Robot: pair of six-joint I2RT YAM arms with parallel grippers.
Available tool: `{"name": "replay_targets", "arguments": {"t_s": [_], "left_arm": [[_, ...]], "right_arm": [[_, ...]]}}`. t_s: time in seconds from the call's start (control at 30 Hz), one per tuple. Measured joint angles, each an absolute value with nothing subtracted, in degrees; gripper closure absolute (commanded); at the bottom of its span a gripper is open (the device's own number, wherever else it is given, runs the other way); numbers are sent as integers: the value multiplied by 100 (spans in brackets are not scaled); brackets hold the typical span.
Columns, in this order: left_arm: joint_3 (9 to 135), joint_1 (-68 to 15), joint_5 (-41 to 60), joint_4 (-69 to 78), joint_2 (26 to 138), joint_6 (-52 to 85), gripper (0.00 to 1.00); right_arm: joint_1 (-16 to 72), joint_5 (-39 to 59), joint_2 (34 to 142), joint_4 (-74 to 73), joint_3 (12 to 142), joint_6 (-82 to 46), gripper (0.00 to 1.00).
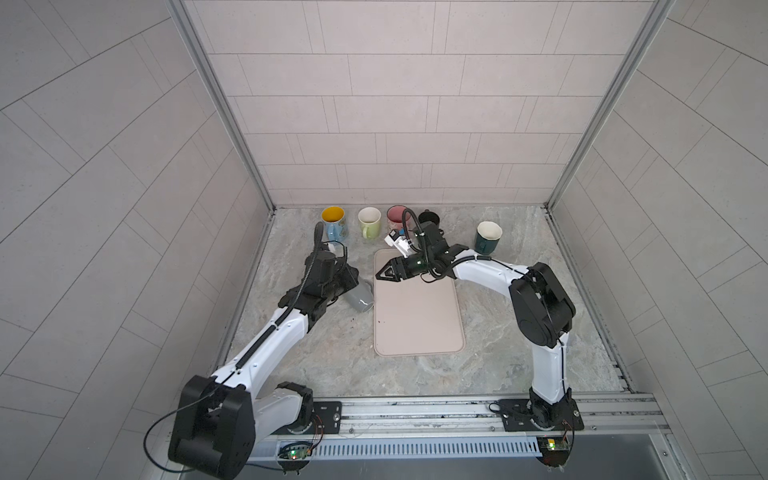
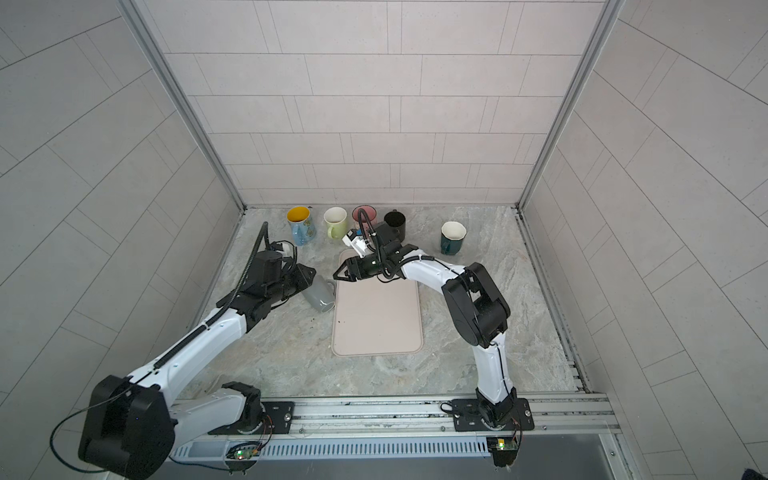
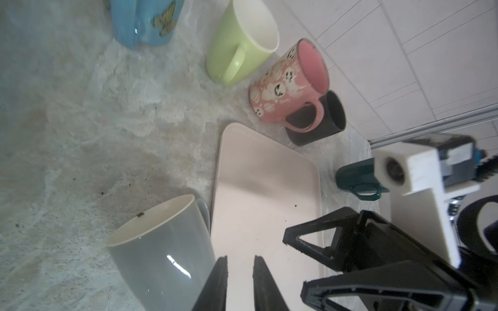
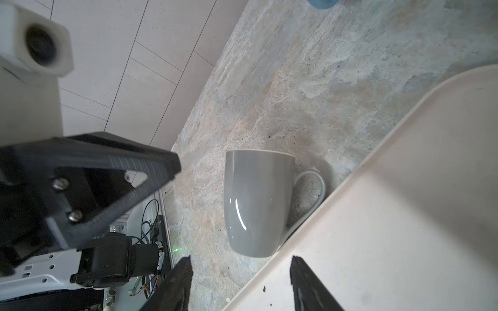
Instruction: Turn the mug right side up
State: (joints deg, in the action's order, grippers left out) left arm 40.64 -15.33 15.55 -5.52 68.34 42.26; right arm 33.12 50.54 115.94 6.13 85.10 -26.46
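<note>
I see the marbled counter [image 1: 498, 332] filling the cell floor. The pink mat [image 1: 419, 324] lies lengthwise in its middle.

In both top views the left gripper [image 3: 239, 258] sits over the far end of the mug [image 1: 360, 300] and hides its mouth. Its jaws stand a narrow slit apart, with only mat showing between them, so they grip nothing.

The right gripper [image 4: 240, 258] hovers over the mat's back left corner. It points toward the mug but is apart from it, and its jaws are wide and empty.

The mug is grey and lies on its side on the counter just left of the mat. Its mouth faces the back wall and its handle faces the mat's edge. I cannot tell whether the handle touches the mat.

Along the back, mouths up, stand the blue mug [image 2: 300, 228], green mug [image 2: 336, 222], pink mug [image 2: 370, 212] and black mug [image 2: 395, 224]. The teal mug [image 2: 453, 239] stands apart to the right.

Dark specks [image 1: 380, 321] dot the mat near its left edge.
</note>
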Motion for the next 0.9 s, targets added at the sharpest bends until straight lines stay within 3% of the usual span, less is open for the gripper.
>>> {"name": "replay_targets", "arguments": {"t_s": [0.23, 0.7, 0.9], "left_arm": [[4211, -1511, 2257, -1122, 7236, 4268, 76], [4132, -1334, 2032, -2040, 6399, 4311, 49], [3848, -1155, 1984, -2071, 6372, 4418, 47]], "right_arm": [[3286, 5476, 12245, 755, 9115, -2777, 36], [3712, 5898, 12722, 932, 9485, -2814, 31], [3778, 5892, 12947, 1146, 9725, -2757, 19]]}}
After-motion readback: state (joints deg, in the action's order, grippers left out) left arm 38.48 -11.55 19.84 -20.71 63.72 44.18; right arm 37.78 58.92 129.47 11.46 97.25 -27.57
